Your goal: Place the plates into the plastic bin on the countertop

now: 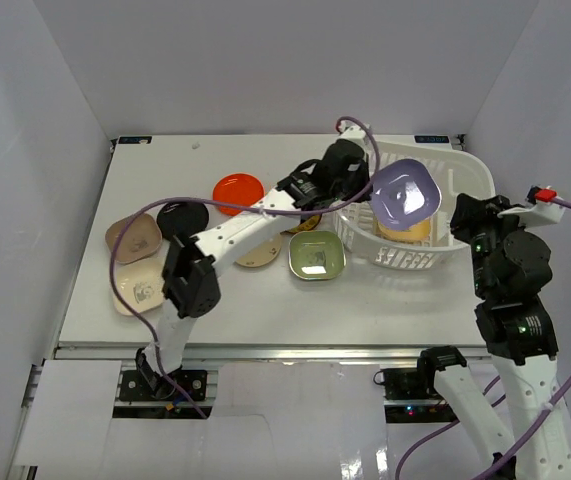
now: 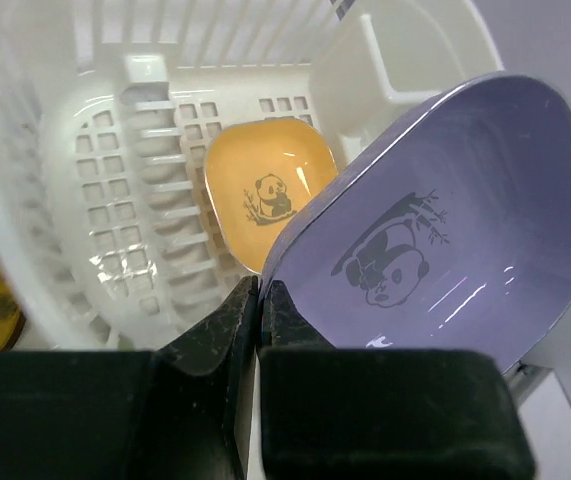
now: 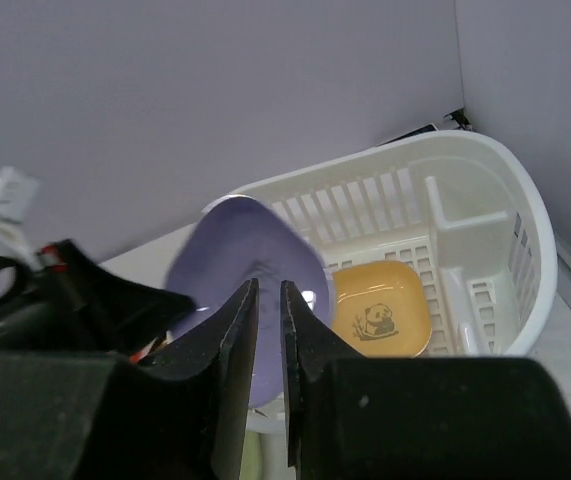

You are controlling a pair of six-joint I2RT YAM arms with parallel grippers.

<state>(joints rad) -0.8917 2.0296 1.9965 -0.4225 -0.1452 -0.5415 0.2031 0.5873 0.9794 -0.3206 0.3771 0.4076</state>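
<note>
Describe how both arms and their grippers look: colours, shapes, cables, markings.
Both the left arm and the right arm have white links between bulky black joint housings, each trailed by a purple cable. The right arm carries a small red clip and green lights. The left gripper and right gripper each have two black fingers tapering to thin tips.

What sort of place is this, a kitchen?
Likely a robot test booth, not a kitchen: plain white walls box in a table, two robot arms are mounted at its front, and small plates lie beside a plastic bin.
</note>
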